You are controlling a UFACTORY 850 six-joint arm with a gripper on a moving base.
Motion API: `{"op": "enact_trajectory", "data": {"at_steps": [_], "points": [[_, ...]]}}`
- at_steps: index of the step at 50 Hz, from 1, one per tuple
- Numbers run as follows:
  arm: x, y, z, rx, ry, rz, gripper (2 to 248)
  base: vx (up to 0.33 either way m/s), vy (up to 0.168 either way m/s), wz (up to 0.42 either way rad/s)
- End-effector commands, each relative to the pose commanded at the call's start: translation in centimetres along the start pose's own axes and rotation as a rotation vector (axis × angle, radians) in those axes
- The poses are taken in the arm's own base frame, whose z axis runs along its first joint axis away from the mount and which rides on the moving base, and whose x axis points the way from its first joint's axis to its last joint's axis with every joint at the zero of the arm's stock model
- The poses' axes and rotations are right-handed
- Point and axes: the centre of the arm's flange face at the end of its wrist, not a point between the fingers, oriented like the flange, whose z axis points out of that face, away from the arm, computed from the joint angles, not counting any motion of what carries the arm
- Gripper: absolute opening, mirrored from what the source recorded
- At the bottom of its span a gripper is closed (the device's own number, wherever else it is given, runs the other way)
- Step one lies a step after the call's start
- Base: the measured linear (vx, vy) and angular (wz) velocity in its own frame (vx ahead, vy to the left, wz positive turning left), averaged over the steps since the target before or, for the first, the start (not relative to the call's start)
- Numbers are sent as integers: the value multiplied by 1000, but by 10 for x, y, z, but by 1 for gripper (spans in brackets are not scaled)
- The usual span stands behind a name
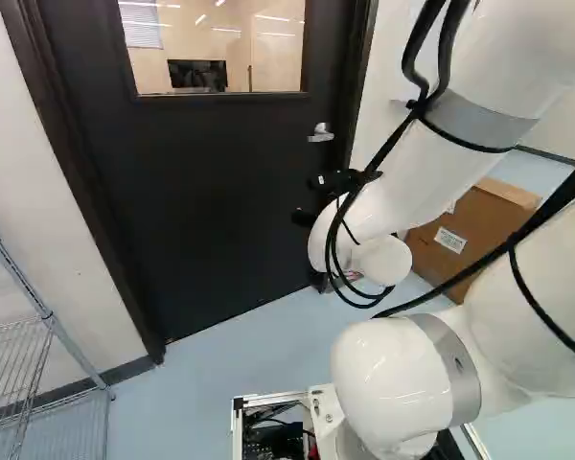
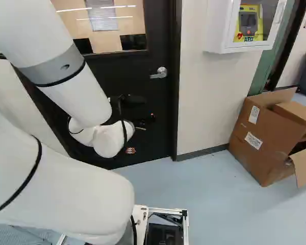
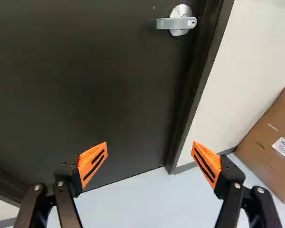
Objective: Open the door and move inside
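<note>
In the right base view my gripper (image 2: 137, 122) shows only in part beyond the white wrist, in front of the black door (image 2: 104, 69). Its orange-padded fingers stand wide open in the wrist view, the gripper (image 3: 150, 164) holding nothing. The door (image 1: 201, 192) is shut in its dark frame. Its silver lever handle (image 3: 176, 22) is ahead of the gripper and apart from both fingers, near the door's edge by the frame. In the left base view the handle (image 1: 321, 133) is above the gripper, and in the right base view the handle (image 2: 159, 73) also shows above it.
Cardboard boxes (image 2: 260, 135) stand on the floor right of the door, against the pale wall (image 2: 204, 97). A white cabinet (image 2: 222, 30) hangs above. A wire shelf (image 1: 40, 335) stands left of the door. The door's window (image 1: 216, 48) shows a room behind.
</note>
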Motion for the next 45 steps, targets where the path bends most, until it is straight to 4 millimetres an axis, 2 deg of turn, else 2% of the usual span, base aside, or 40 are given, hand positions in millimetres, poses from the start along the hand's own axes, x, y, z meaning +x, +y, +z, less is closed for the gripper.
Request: {"op": "enact_trajectory", "data": {"at_steps": [18, 45], "points": [[0, 0, 0, 0, 0, 0, 247, 103, 46, -14], [3, 0, 5, 0, -3, 0, 247, 3, 3, -1]]}}
